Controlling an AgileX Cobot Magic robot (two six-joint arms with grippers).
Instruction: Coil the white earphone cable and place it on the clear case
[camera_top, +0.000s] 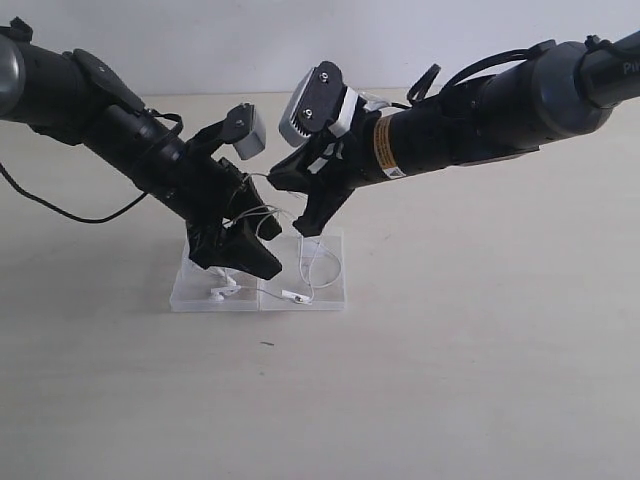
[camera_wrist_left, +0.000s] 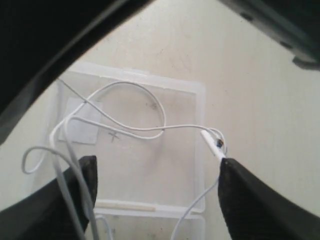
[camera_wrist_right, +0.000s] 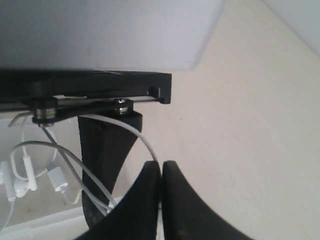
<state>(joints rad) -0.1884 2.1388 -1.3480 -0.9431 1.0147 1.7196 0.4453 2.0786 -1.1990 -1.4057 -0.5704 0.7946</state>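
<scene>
The clear case lies open and flat on the table, with a white label on one half. The white earphone cable hangs in loose loops over the case, and its earbuds rest on the plastic. My right gripper is above the right half, shut on a strand of the cable. My left gripper hovers open over the case. Cable strands run past one of its fingers, and the inline plug piece lies below the other's tip.
The case sits on a plain beige table. Both black arms cross low over the case and nearly meet. The left arm's thick black cable trails over the table at the far left. A small dark speck lies in front of the case.
</scene>
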